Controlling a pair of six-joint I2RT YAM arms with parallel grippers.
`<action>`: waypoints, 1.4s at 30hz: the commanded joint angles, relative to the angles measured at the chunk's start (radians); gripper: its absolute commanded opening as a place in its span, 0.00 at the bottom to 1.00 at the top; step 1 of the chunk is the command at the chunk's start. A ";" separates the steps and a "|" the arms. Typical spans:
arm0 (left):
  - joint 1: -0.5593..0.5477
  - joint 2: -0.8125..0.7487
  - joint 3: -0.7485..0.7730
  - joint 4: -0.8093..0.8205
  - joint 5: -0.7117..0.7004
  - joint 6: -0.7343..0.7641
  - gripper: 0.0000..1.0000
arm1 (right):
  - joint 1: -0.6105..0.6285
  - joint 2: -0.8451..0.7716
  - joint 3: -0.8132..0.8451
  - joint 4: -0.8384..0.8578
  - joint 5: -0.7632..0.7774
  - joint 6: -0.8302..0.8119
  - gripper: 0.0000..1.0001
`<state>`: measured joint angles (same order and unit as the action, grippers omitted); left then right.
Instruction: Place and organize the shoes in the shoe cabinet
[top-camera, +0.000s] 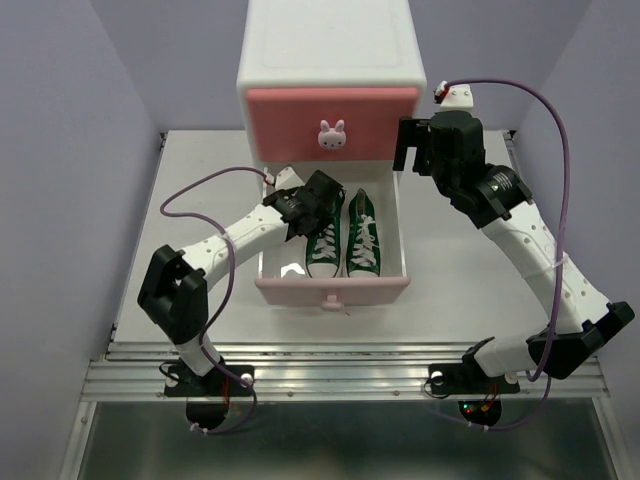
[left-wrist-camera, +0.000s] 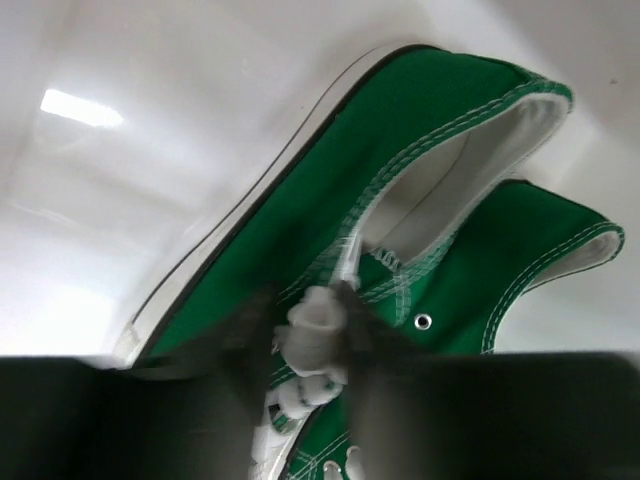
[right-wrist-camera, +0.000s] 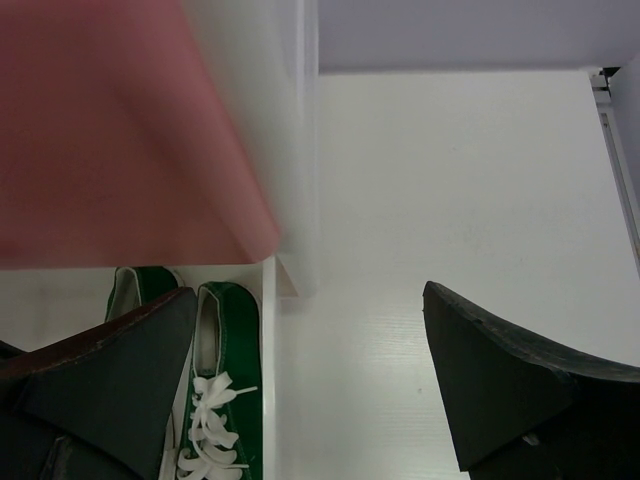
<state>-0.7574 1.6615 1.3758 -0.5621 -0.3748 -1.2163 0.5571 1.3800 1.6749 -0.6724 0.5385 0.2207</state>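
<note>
Shoe cabinet (top-camera: 330, 60), top view: a white case at the far middle of the table (top-camera: 470, 290). The upper drawer (top-camera: 290, 115), darker pink with a bunny knob (top-camera: 332, 135), is closed. The lower drawer (top-camera: 300, 291), paler pink, stands drawn out toward the arm bases. Two green sneakers (top-camera: 325, 245) lie in its middle, side by side, toes toward the drawer front and white laces up. The left arm rises from its base at the lower left and bends over the drawer's left wall. The left gripper (top-camera: 325, 203) is down inside the drawer, at the heel end of the left-hand sneaker. The right arm stretches along the table's right side. The right gripper (top-camera: 405, 148) is just beside the cabinet's right wall, level with the upper drawer, its jaws spread.

Left wrist view: the green sneakers (left-wrist-camera: 300, 230) lie on the white floor of the lower drawer (left-wrist-camera: 150, 180), heel openings facing the camera. The left gripper (left-wrist-camera: 305, 345) is blurred. Its dark fingers (left-wrist-camera: 230, 350) flank a white lace (left-wrist-camera: 315, 325) of the nearer sneaker. Whether they pinch it or stand slightly apart cannot be told.

Right wrist view: the upper drawer (right-wrist-camera: 120, 130) fills the upper left, out of focus, beside the white corner of the shoe cabinet (right-wrist-camera: 295, 120). Below it, the green sneakers (right-wrist-camera: 235, 330) lie in the lower drawer (right-wrist-camera: 268, 380). The right gripper (right-wrist-camera: 307, 295) has its fingers (right-wrist-camera: 510, 390) wide apart, with nothing clamped between them. Bare table (right-wrist-camera: 450, 180) shows to the right.
</note>
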 joint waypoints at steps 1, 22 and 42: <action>-0.008 -0.019 0.048 -0.110 0.002 -0.009 0.47 | -0.003 -0.016 0.051 0.048 0.018 -0.006 1.00; -0.030 -0.258 0.299 -0.263 0.023 0.222 0.91 | -0.003 0.001 0.245 0.218 -0.012 -0.169 1.00; -0.068 -0.485 0.197 -0.299 0.128 0.284 0.91 | -0.003 0.462 0.746 0.425 -0.264 -0.166 1.00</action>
<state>-0.8040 1.1900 1.5768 -0.8879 -0.2886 -1.0103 0.5568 1.7939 2.3608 -0.3054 0.3439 0.0235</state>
